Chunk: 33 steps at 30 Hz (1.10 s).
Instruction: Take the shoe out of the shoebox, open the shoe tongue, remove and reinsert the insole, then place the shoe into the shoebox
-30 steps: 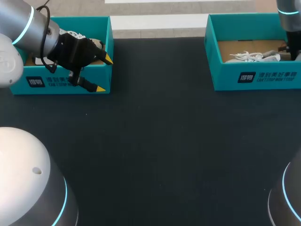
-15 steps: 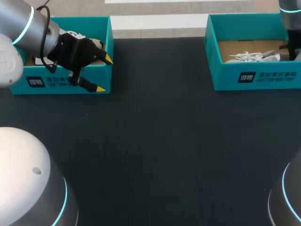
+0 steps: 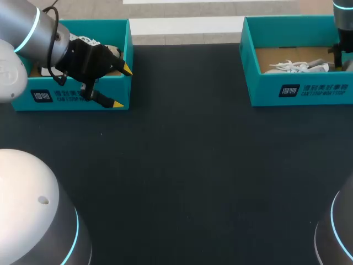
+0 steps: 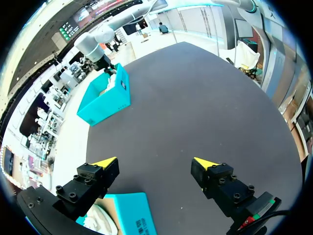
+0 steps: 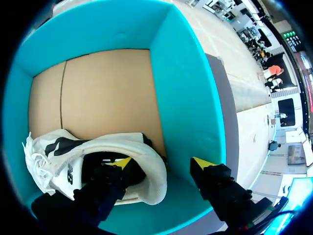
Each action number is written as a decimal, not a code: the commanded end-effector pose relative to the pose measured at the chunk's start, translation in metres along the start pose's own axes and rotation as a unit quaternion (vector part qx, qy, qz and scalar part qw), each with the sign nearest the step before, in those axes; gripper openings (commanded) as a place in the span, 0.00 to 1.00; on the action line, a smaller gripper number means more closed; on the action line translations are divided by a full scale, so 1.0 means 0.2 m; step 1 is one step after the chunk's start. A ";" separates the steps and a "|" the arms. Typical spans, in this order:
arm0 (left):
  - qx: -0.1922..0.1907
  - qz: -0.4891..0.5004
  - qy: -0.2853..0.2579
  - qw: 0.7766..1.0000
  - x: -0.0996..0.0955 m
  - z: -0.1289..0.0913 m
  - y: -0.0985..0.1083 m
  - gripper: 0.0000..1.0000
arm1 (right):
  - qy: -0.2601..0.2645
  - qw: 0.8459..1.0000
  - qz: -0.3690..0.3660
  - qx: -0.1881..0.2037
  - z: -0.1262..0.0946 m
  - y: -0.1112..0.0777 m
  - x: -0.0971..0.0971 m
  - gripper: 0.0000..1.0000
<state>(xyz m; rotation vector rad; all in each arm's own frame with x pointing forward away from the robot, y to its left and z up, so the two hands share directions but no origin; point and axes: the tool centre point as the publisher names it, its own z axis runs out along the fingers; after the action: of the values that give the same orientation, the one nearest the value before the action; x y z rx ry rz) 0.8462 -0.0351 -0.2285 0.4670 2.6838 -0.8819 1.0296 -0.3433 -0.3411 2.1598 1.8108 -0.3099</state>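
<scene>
White shoe lies in the shoebox at the far right corner of the table. Right pincer straddles its heel, fingers apart, letting it go; left pincer hangs open.

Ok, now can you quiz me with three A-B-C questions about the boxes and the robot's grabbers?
1. How many teal cardboard shoeboxes stand on the black table? A one, B two, C three.
2. Where is the right gripper? A in a shoebox, at the white lace-up shoe; B over the bare table; C on a closed lid.
3. The left gripper is: A open, holding nothing; B shut on a shoe; C shut on an insole.

Answers: B, one box on each side. A, teal walls surround it and one finger is in the shoe's opening. A, its yellow tips are wide apart with only table between them.
</scene>
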 end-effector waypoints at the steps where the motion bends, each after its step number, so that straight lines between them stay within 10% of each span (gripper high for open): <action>1: -0.001 0.000 0.000 1.000 0.00 0.00 0.00 1.00 | 0.007 1.000 -0.003 -0.008 -0.03 -0.02 0.00 0.89; 15: -0.001 0.000 0.000 1.000 0.00 0.00 0.00 1.00 | 0.034 0.998 0.020 -0.046 -0.27 -0.02 -0.04 0.94; 33: -0.001 0.000 0.000 1.000 0.00 0.00 0.00 1.00 | 0.073 0.994 0.013 -0.079 -0.58 -0.32 -0.14 1.00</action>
<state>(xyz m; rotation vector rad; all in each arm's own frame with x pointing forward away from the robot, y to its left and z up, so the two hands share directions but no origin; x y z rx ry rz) 0.8462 -0.0351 -0.2285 0.4670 2.6838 -0.8819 0.9756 -0.3157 -0.2336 2.1718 1.8337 -0.0559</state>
